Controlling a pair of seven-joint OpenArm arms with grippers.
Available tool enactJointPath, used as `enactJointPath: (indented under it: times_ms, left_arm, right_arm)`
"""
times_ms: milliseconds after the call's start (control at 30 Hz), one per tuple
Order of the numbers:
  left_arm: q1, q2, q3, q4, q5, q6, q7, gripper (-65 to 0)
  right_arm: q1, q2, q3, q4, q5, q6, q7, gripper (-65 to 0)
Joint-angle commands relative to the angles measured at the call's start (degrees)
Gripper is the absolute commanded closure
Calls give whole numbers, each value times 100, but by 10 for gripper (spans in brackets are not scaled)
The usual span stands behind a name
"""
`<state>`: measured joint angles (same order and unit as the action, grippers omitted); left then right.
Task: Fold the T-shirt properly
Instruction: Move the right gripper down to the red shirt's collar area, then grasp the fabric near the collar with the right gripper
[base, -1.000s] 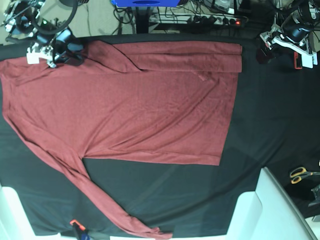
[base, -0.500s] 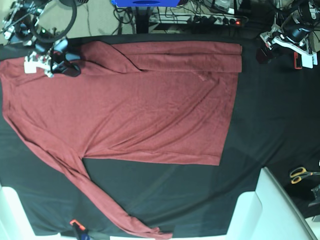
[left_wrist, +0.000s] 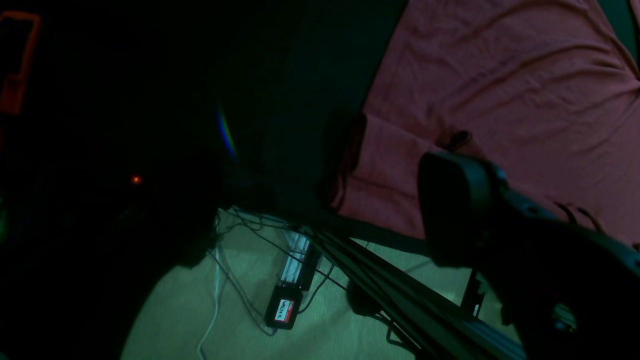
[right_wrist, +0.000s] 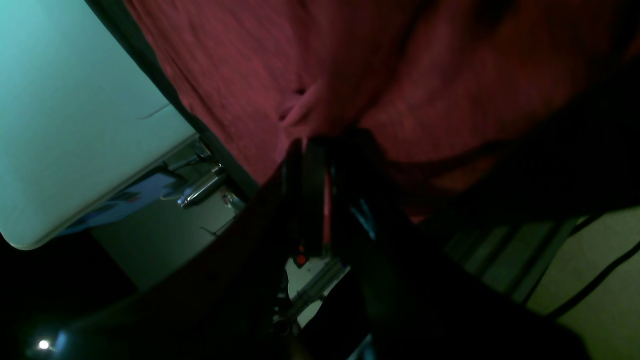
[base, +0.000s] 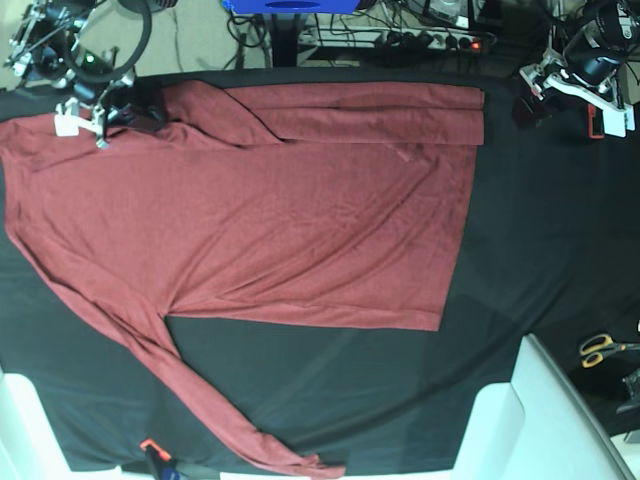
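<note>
The rust-red T-shirt (base: 300, 210) lies flat on the black table cloth (base: 540, 230). One long sleeve (base: 380, 110) is folded along its far edge, and the other sleeve (base: 200, 390) trails toward the near edge. My right gripper (base: 133, 117) sits at the shirt's far-left shoulder edge. In the right wrist view its fingers (right_wrist: 305, 150) are pressed together on puckered fabric of the T-shirt (right_wrist: 295, 107). My left gripper (base: 530, 100) hovers open at the far right, off the shirt. One of its fingers (left_wrist: 457, 200) shows above the folded hem corner of the T-shirt (left_wrist: 400, 170).
Scissors (base: 603, 348) lie at the right edge. White panels stand at the near right (base: 540, 420) and near left (base: 20, 420). A small orange-tipped tool (base: 152, 450) lies by the near edge. Cables and a power strip (base: 440, 40) run behind the table.
My right gripper shifted slightly at the shirt's far-left shoulder, and its jaws went from part open to shut. The left arm and the shirt's layout stayed the same.
</note>
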<state>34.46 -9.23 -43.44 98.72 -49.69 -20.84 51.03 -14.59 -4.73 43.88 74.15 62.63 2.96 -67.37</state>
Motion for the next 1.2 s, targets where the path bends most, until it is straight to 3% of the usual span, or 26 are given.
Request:
enactJointPath:
  times_ms: [0,233,367,833,1000,1167]
  left_arm:
    - [40,-74,-56,67,-81,5,-87,-601]
    - [40,-74,-56,67,-81,5,-87,-601]
    - [40,-74,-56,67,-81,5,-87,-601]
    - [31,-74,-56,67,-81,14,-87,-601]
    - [31,-74,-56,67,-81,14,-87,-601]
    - [31,-74,-56,67,-81,14,-87,-601]
  right_arm:
    - [74,38,21,106,132,16,-63,-8]
    - [391,56,-23,115,124,7,-107,-8]
    - [575,152,-23,80,124,-292,-107,-8]
    - [1129,205,-32,80,115,-336,-107,-8]
    - [1358,293,-32,71,115,-740,-107,-8]
    - [1393,293,21,115,141,-775,-335,-15]
